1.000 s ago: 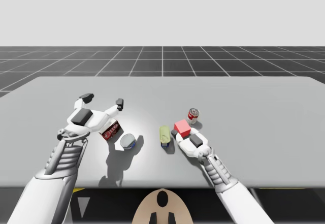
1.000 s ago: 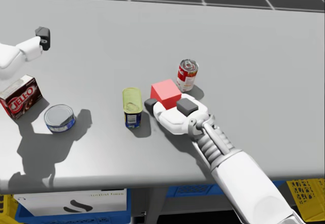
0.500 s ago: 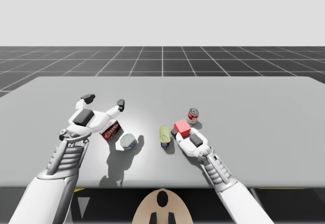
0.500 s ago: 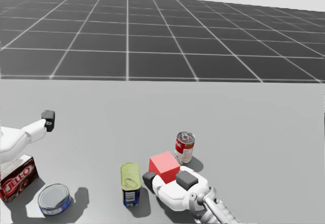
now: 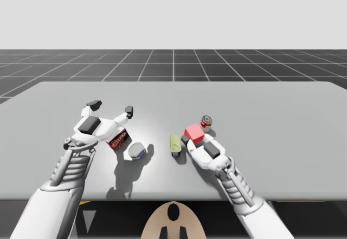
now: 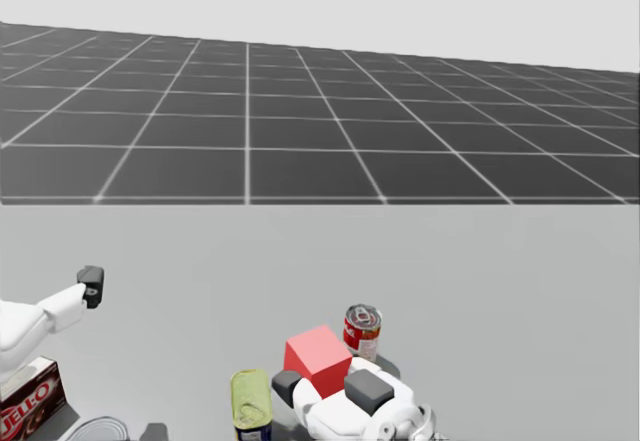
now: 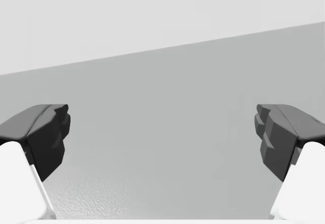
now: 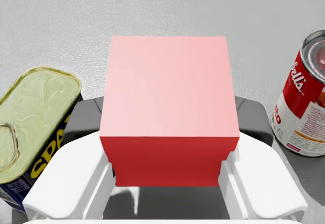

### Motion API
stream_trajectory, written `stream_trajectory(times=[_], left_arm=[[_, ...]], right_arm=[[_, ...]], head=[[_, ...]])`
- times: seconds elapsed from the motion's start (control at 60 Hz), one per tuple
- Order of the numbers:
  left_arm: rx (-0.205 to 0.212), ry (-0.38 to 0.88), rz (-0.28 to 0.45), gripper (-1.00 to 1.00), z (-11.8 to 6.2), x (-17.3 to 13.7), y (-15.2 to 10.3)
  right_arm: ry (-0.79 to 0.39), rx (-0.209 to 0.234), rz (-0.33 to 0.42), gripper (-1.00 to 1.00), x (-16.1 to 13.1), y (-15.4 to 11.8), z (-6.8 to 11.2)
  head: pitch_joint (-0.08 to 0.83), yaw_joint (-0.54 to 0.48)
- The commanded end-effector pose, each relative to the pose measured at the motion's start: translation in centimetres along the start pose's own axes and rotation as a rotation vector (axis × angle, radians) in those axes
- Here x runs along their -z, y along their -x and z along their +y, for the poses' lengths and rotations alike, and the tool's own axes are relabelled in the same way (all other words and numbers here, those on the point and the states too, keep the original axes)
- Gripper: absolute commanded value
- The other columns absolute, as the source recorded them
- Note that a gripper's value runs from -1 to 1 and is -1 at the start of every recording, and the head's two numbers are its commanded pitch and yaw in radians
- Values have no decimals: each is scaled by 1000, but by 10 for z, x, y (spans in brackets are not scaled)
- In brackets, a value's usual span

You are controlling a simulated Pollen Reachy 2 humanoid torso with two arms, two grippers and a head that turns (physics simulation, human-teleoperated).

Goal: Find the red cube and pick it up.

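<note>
Both fingers of my right gripper [image 8: 167, 117] clamp the red cube [image 8: 169, 132], sited between the oblong tin [image 8: 35, 112] and red-and-white can [image 8: 304, 107]. Recommend lifting straight up, grip firm, clear of both.

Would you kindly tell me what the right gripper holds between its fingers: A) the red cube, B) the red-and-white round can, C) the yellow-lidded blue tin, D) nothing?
A: in the right wrist view, the right gripper has both fingers against the red cube, one on each side.
</note>
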Motion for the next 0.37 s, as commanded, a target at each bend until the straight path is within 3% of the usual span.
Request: stream_trajectory(times=[0.017, 0.167, 0.367], left_arm=[[-3, -2, -2, -1000, 1, 0, -1], [-4, -3, -2, -1000, 1, 0, -1], [-6, -4, -4, -1000, 2, -1, -1]], right_arm=[[-5, -22, -122, 1000, -11, -46, 8], [20, -60, -218, 1000, -25, -81, 5], [62, -161, -414, 1000, -54, -134, 7]], head=[[286, -157], [279, -158], [267, -161]])
